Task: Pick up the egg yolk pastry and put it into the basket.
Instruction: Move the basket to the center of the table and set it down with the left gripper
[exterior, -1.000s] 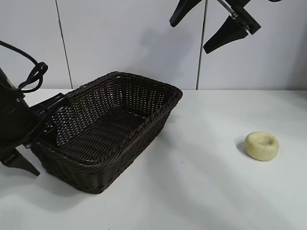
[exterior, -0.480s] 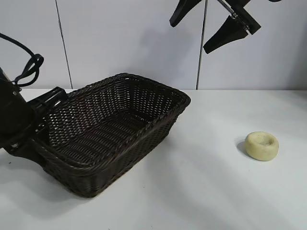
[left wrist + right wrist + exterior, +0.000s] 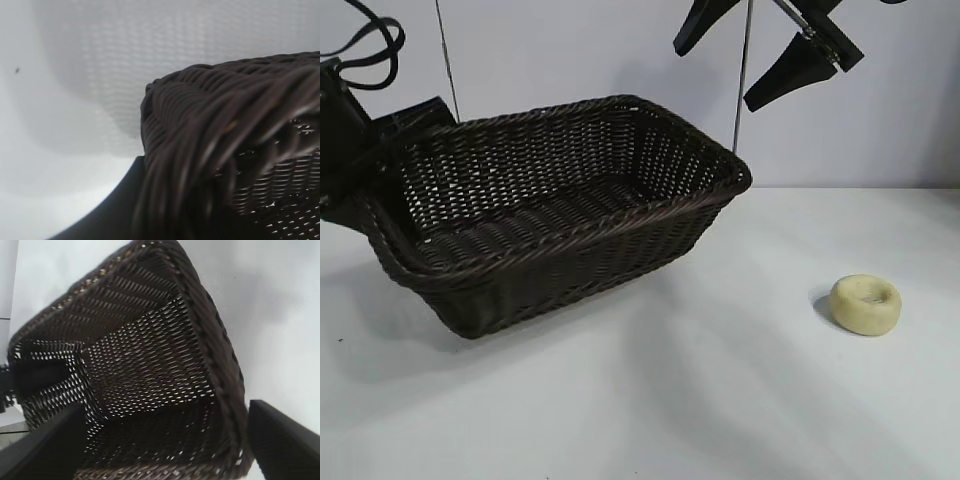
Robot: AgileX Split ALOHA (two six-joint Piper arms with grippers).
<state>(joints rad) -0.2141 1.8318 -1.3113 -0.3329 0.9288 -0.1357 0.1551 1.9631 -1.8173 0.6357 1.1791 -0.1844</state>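
The dark woven basket [image 3: 570, 238] is held up off the white table at the left, tilted, and it is empty. My left gripper [image 3: 365, 165] is shut on the rim of its left end; the left wrist view shows the braided rim [image 3: 210, 115] against one dark finger [image 3: 115, 210]. The pale yellow egg yolk pastry [image 3: 866, 304] lies on the table at the right, apart from the basket. My right gripper [image 3: 715, 77] hangs open and empty high above the basket's right end. The right wrist view looks down into the basket [image 3: 150, 340] between the spread fingers [image 3: 285, 440].
The white table [image 3: 720, 400] runs from the basket to the pastry and on to the front edge. A pale panelled wall [image 3: 570, 60] stands behind. The left arm's body and cables [image 3: 345, 100] sit at the far left.
My left gripper has risen and carried the basket up and to the right, so it now hangs tilted above the table. The right gripper and the pastry have not moved.
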